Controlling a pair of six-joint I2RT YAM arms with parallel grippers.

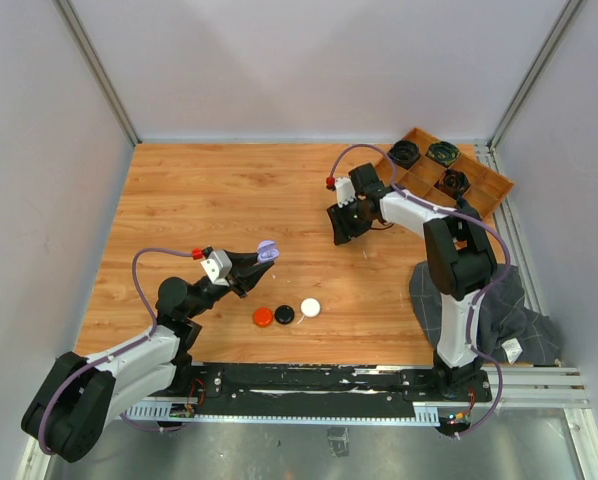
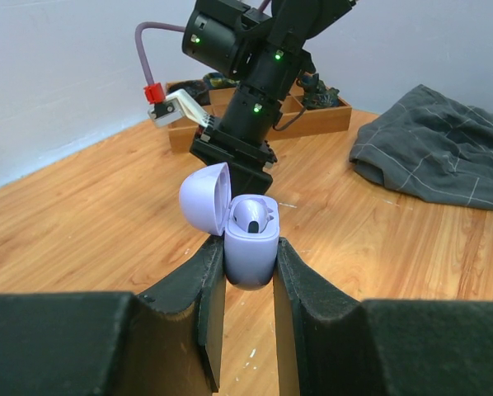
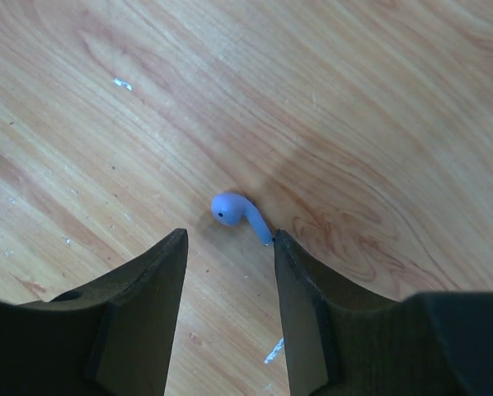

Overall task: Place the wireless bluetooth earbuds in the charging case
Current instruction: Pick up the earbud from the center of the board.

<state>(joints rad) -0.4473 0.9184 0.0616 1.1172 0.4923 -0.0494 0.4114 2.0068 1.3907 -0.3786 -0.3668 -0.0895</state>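
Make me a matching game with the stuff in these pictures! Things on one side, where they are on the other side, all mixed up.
Things:
1. purple charging case
2. loose purple earbud
3. grey cloth
4. red disc

Places or states:
A. next to the black disc
B. pinched in the left gripper, lid open
C. lying on the wooden table, just in front of the open right gripper
D. crumpled in a heap

Pairs: 1-B, 2-C, 3-D, 4-A.

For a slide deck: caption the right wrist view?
Open right pincer poised over a pale purple earbud lying on the wooden table.
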